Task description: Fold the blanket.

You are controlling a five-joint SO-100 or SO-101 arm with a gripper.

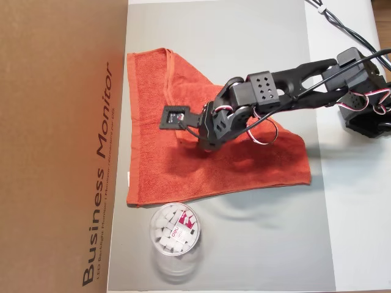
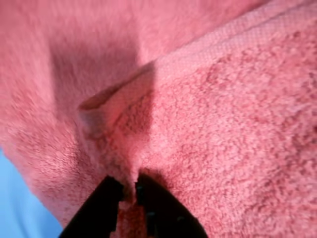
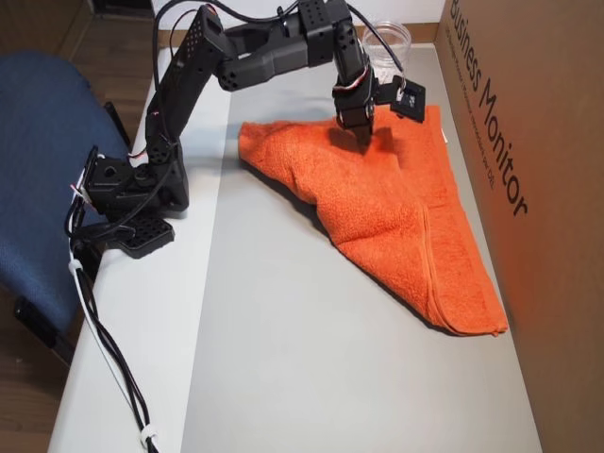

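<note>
The blanket (image 1: 244, 166) is an orange-red terry towel lying on the grey mat (image 1: 256, 61), one side drawn in so that its outline is roughly triangular. It also shows in the other overhead view, blanket (image 3: 396, 217), with a hemmed edge running toward the near corner. My gripper (image 1: 204, 143) points down onto the middle of the cloth, gripper (image 3: 363, 142). In the wrist view the two black fingertips (image 2: 106, 196) of the gripper (image 2: 130, 189) are pinched together on a ridge of the blanket (image 2: 223, 124), next to a raised hemmed fold.
A clear round cup (image 1: 175, 231) with white pieces inside stands just off the blanket's edge, cup (image 3: 387, 42). A large cardboard box (image 1: 61, 146) walls one side of the mat. The arm's base (image 3: 123, 189) and cables sit at the opposite side, near a blue chair (image 3: 38, 170).
</note>
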